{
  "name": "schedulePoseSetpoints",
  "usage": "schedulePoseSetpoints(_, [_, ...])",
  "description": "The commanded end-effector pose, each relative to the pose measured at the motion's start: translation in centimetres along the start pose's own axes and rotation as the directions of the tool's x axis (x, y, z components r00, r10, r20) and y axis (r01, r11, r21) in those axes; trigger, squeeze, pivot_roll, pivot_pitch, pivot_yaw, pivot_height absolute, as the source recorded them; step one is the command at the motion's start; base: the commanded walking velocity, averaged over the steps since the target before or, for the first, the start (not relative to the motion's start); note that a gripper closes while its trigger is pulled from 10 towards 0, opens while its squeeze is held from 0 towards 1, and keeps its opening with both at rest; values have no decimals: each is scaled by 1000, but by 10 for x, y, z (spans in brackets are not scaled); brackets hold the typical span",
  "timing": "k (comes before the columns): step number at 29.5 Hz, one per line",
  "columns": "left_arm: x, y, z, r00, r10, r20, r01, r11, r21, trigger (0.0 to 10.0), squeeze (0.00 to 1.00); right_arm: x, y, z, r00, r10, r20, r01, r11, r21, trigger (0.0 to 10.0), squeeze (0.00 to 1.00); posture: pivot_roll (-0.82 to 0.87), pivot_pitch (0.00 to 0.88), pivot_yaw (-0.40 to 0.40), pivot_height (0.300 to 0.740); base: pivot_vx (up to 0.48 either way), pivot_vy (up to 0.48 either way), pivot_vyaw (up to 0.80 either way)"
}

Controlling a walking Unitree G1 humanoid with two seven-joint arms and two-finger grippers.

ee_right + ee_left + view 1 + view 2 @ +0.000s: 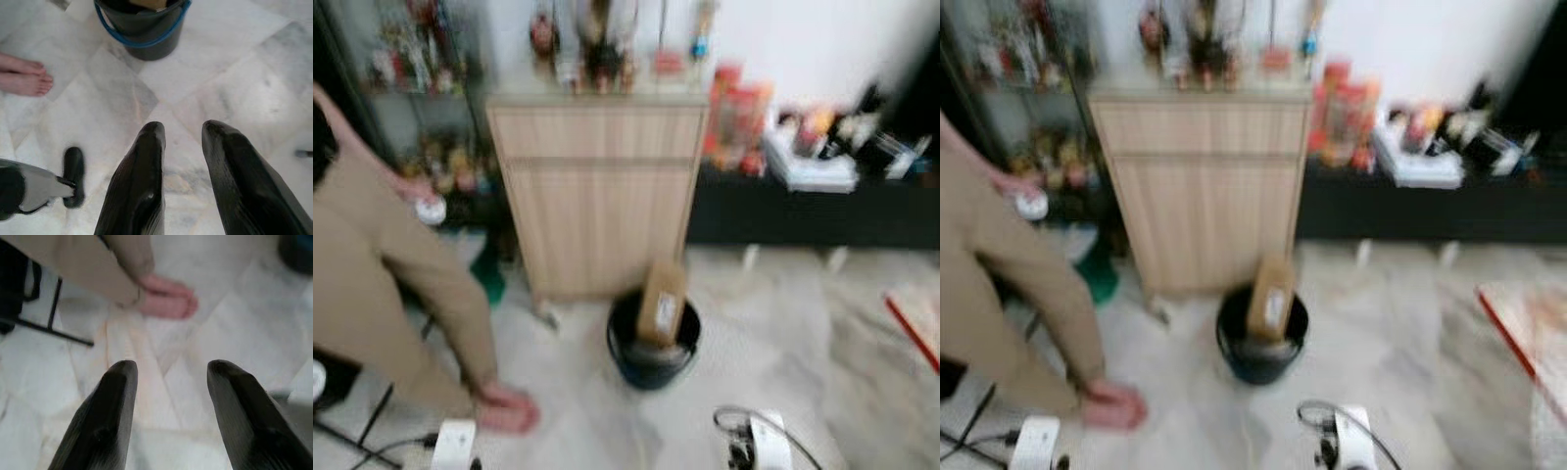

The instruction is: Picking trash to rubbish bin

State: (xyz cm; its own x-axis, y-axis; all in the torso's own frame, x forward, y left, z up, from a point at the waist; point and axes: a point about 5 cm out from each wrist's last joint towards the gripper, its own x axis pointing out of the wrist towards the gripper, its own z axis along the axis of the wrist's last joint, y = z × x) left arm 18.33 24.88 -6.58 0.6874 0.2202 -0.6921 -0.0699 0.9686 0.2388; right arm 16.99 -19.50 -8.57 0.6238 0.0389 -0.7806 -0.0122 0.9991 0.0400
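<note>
Inside the dark bin (651, 364) stands a cardboard box (662, 301); both end effectors (168, 377) (182, 134) hang released

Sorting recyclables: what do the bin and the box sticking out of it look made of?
The bin looks like dark plastic: smooth, slightly glossy wall, with a blue hoop handle. The box looks like brown cardboard: matte, flat panels, pale label. Blur leaves both uncertain.

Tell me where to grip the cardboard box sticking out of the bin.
Take the cardboard box by its upper end, coming from above. It leans upright in the dark bin, top clear of the rim, lower part sunk inside. Blur hides finer detail.
</note>
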Motion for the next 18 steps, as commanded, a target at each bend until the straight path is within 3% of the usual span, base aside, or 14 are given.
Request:
schedulePoseSetpoints(1, [-2, -3, -6, 1000, -6, -18, 7, 1000, 10, 10000, 0, 2, -1, 8, 1000, -3, 25, 3, 1000, 6, 10000, 0, -15, 0, -21, 740, 0, 0, 0])
schedulePoseSetpoints(13, [-2, -5, -7, 1000, -8, -17, 8, 1000, -3, 10000, 0, 3, 1, 11, 999, 10, 36, -11, 1000, 20, 10000, 0, -19, 0, -27, 740, 0, 0, 0])
schedulePoseSetpoints(18, [-2, -5, -7, 1000, -8, -14, 8, 1000, -4, 10000, 0, 3, 3, 10, 999, 22, 34, -22, 1000, 22, 10000, 0, -18, 0, -29, 740, 0, 0, -629])
